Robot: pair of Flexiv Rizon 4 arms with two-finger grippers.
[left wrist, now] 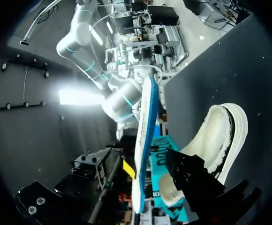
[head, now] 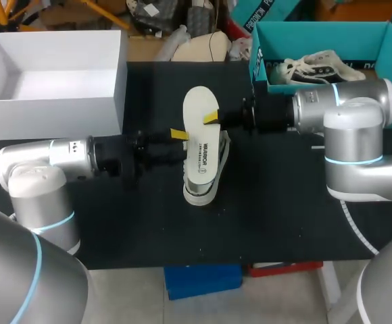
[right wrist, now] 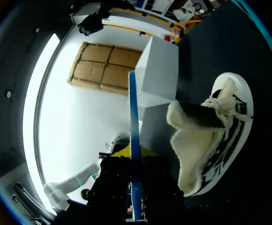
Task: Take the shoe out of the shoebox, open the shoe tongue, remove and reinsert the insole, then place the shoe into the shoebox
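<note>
Two shoes are in view. One white-soled, fleece-lined sneaker point(head: 199, 194) stands on the black table point(head: 270, 202). A second black-and-white laced sneaker point(head: 317, 67) lies inside the teal cardboard shoebox point(head: 321, 34), beyond and to the right of the first. One white insole with a blue edge point(head: 200, 115) lies flat just above the first sneaker. The right gripper point(head: 211, 119) is closed on it from the sneaker's right. The left gripper point(head: 179, 134) sits at the sneaker's left, beside the insole; it is open; I cannot tell whether it is closing. One open white box point(head: 54, 115) stands well to the sneaker's left.
</note>
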